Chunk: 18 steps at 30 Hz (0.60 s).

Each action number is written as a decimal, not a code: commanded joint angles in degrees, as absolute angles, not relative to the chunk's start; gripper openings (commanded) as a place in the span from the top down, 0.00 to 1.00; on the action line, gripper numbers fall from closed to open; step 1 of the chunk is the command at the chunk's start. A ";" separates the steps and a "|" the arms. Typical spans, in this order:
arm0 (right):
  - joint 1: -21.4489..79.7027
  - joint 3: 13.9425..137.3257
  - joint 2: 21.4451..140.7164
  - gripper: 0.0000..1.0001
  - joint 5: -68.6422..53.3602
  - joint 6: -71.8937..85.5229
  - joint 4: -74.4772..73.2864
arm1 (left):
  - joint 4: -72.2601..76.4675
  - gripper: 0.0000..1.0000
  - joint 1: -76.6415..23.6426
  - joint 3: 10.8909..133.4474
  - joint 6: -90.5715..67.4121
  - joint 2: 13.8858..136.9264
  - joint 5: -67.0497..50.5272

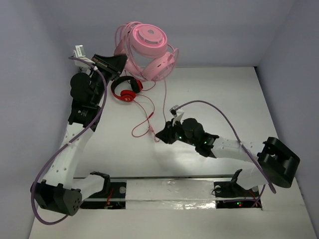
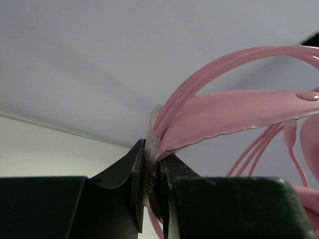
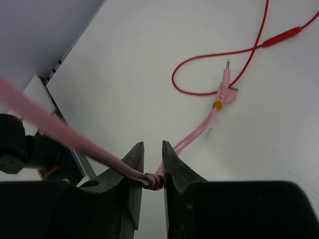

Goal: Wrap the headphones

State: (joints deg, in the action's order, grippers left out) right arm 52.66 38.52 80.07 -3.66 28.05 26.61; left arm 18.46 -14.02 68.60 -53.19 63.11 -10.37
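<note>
Headphones [image 1: 149, 52] are at about 12 o'clock in my top view, close to the back wall, with some pink loops of the cable [image 1: 164, 94] around the round cups. The left gripper [image 1: 117, 62] is just at 9 o'clock of them. On the left wrist camera I see this gripper [image 2: 152, 164] closed almost fully, and the pink headband [image 2: 234, 112] is pinched between the two jaws, with thin pink strands running along it.

From the cups the cable goes down toward 6 o'clock to the right gripper [image 1: 160, 135], near the middle of the table [image 1: 224, 99]. On the right wrist camera this gripper [image 3: 153, 164] is nearly closed, with only a narrow gap, and the cable [image 3: 199, 129] is clamped in it. One blurred strand goes away toward 10 o'clock. A doubled strand goes toward 1 o'clock and ends in the plug [image 3: 225, 82], which lies on the table.

The red headphones [image 1: 126, 89] lie on the table at 7 o'clock of the pink ones. Their red cable [image 1: 144, 119] curls just beside the plug [image 3: 239, 52].
</note>
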 commanded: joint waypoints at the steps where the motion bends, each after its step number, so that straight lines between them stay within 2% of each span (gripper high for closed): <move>1: 55.63 40.08 78.31 1.00 2.89 28.39 19.35 | 25.14 1.00 -13.62 68.73 -54.14 61.69 1.56; 7: 63.01 44.55 78.13 1.00 8.34 27.07 6.36 | 23.65 1.00 -13.62 68.20 -51.25 64.15 7.98; 14: 70.39 48.42 72.69 1.00 14.15 26.98 -5.42 | 18.46 1.00 -14.15 68.82 -37.72 67.58 18.88; 18: 72.51 52.20 70.84 1.00 16.78 26.54 -13.08 | 15.04 1.00 -17.83 70.48 -28.76 70.92 25.12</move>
State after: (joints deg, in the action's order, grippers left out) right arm 71.44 48.12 72.47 12.80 27.24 -5.26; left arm 11.49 -15.55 67.83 -34.72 70.57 17.67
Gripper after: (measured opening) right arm 0.242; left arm 0.088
